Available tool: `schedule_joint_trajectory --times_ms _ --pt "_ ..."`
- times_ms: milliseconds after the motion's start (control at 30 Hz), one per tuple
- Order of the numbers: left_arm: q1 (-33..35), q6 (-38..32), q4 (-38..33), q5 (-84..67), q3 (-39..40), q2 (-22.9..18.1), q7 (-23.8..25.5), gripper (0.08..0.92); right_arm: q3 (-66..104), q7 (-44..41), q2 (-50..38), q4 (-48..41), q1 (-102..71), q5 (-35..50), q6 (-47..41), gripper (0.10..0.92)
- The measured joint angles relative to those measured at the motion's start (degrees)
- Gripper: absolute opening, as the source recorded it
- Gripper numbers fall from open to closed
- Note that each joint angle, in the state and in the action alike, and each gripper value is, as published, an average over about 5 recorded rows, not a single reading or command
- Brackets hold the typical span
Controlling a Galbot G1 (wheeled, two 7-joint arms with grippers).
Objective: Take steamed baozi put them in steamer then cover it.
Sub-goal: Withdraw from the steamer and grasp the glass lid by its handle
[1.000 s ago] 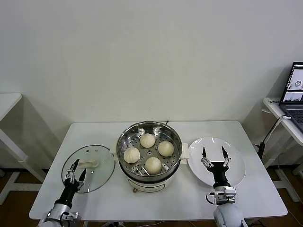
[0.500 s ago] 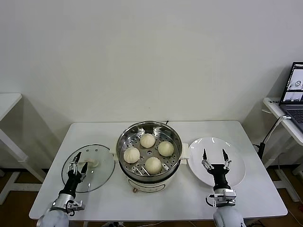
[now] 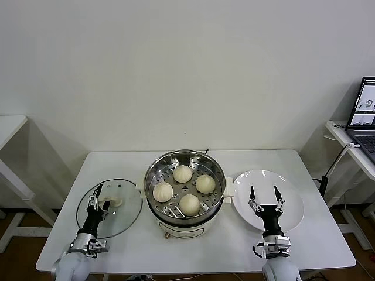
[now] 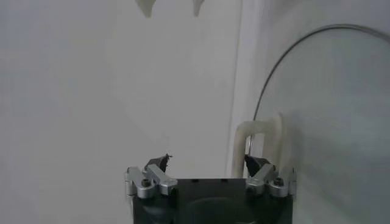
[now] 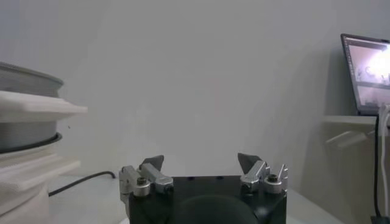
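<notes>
While four baozi (image 3: 183,188) sit in the steamer (image 3: 184,193), our left end effector (image 3: 96,194) hovers spread wide over the cover (image 3: 109,208) on the table (image 3: 117,161), beside its handle; right end effector (image 3: 264,195) wide above plate (image 3: 290,199)

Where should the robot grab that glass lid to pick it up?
Probably by the cream-white handle at the middle of the glass lid, coming from the side. The lid lies flat on the table, so only that raised handle gives the open left gripper something to close on.
</notes>
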Motion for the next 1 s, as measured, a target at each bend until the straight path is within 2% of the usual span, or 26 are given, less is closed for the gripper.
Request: schedule_joint_trajectory --times_ms 167,800,900,1000 --pt "-1.2 1.1 1.3 0.7 0.2 0.0 0.7 0.777 0.1 0.0 0.0 0.4 0.0 -0.1 0.0 0.823" --pt "-2.5 1.8 3.3 1.1 0.2 -0.7 1.5 0.237 0.1 0.3 0.5 0.5 0.2 -0.6 0.3 0.823" --pt "-2.4 1.3 3.0 1.1 -0.1 -0.8 1.1 0.198 0.2 0.3 0.6 0.5 0.2 -0.6 0.4 0.823" --pt "-2.1 0.9 2.4 1.1 -0.5 -0.7 0.8 0.196 0.2 0.3 0.7 0.4 0.3 -0.7 0.5 0.823"
